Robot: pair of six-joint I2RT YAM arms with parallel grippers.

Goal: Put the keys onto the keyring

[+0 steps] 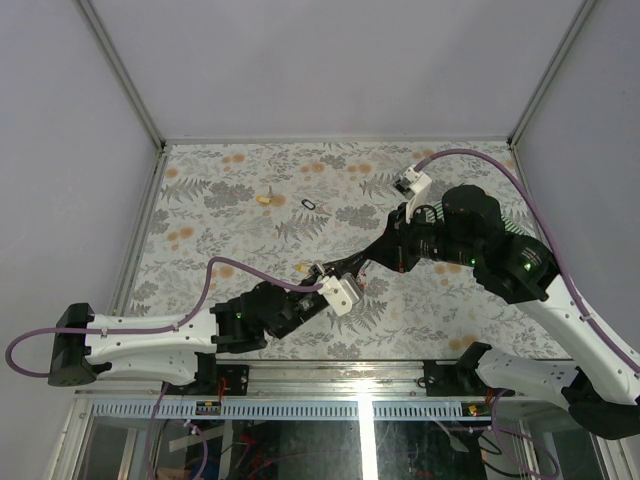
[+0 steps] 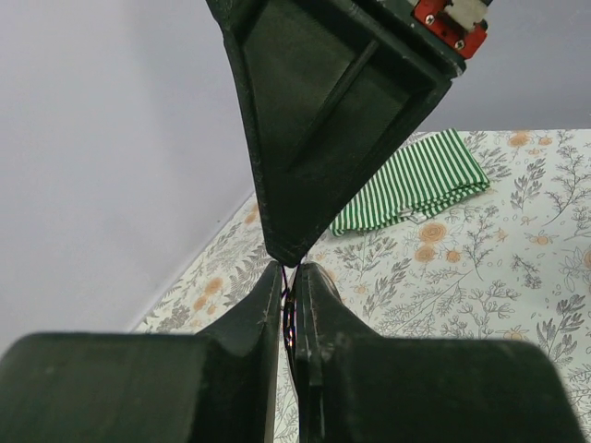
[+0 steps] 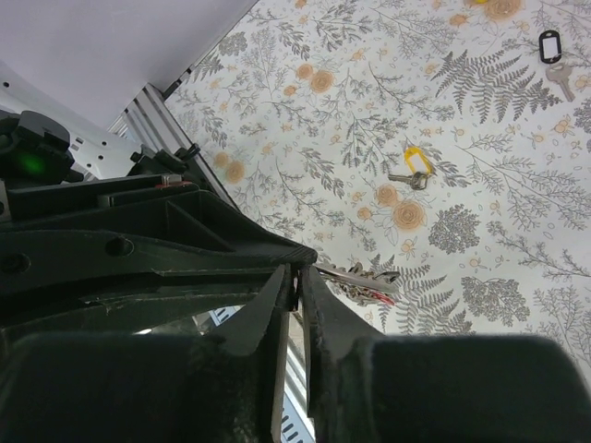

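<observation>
Floral table [image 1: 440,310], striped cloth [image 2: 416,180] well beyond the bunch. Left gripper [image 2: 293,269] is narrow, pinching a thin dark sliver, likely the keyring [image 2: 289,318] edge-on. Right gripper [image 3: 295,274] is also nearly closed, its tips touching the left's just beside the bunch; can't tell what it pinches. Bunch [image 3: 358,279] of silver keys with some red hangs right at the tips. Yellow key [image 3: 416,166] lies loose on the table near the bunch. Black key [image 3: 550,46] is well apart from the bunch.

Risks:
- Tips are crowded, so any sideways pull could twist the keyring out of the left pinch and drop the bunch.
- The ring coil may not open, so a key could jam or skid off.
- If the right gripper leaves to fetch the yellow key, the bunch's weight may swing the keyring.
</observation>
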